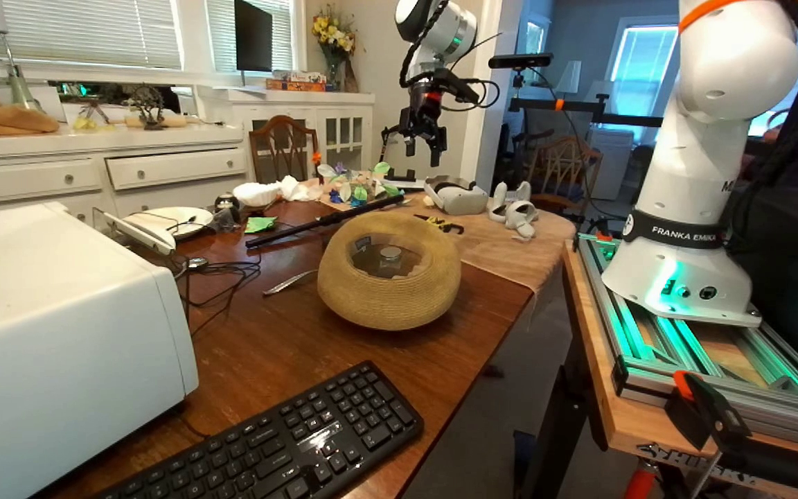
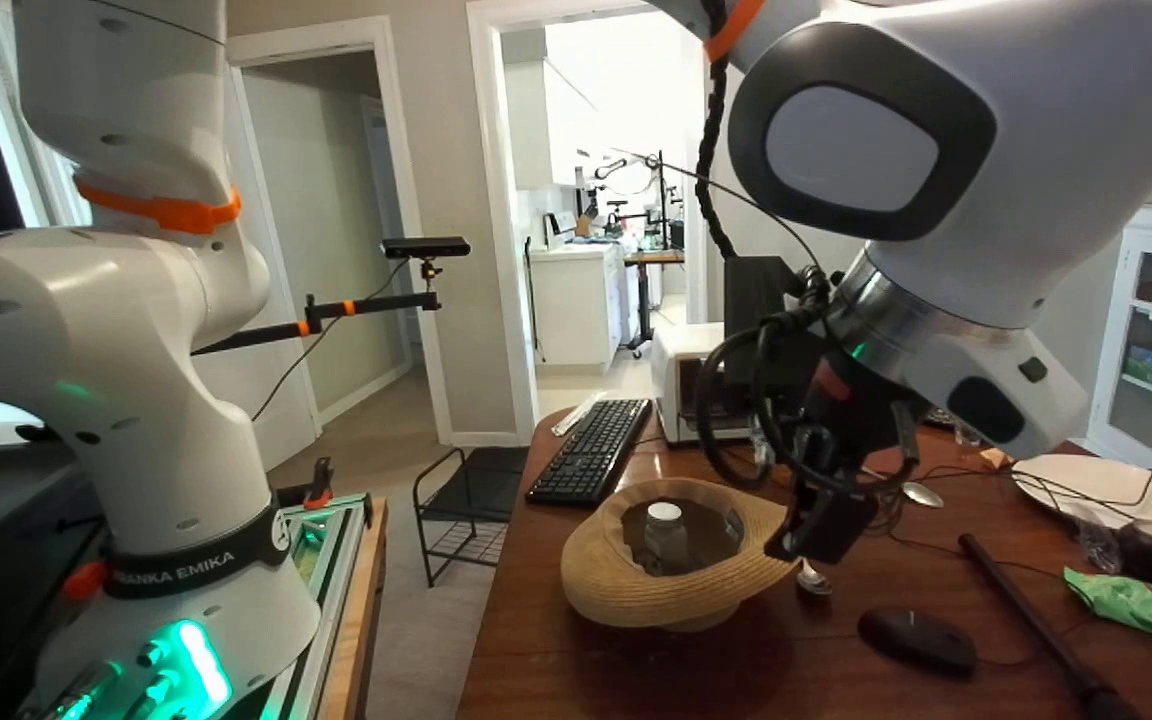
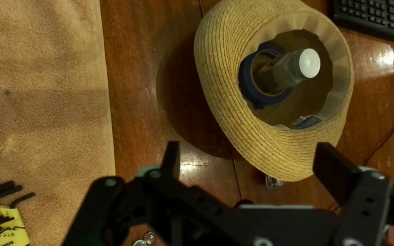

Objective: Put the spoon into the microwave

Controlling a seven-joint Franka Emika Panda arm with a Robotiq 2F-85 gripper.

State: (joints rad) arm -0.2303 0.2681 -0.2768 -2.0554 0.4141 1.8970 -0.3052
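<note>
A silver spoon lies on the table, partly hidden by the straw hat. Its bowl (image 2: 813,578) shows by the hat's brim in an exterior view, and a shiny bit of it (image 3: 274,182) peeks out under the brim in the wrist view. Its handle (image 1: 290,283) shows in an exterior view. The white microwave (image 1: 66,298) stands at the table's end; its dark front side (image 2: 696,395) is partly hidden by my arm's cables. My gripper (image 1: 424,149) is open and empty, pointing down high above the table. In the wrist view its fingers (image 3: 245,153) are wide apart, around the brim's image.
The upturned straw hat (image 1: 388,305) holds a capped bottle (image 2: 666,535) and a blue ring (image 3: 251,80). A black keyboard (image 1: 302,436) lies near the microwave. Another spoon (image 2: 923,493), cables, a mouse (image 2: 916,640), a black rod (image 1: 323,220) and a plate (image 2: 1126,490) lie around.
</note>
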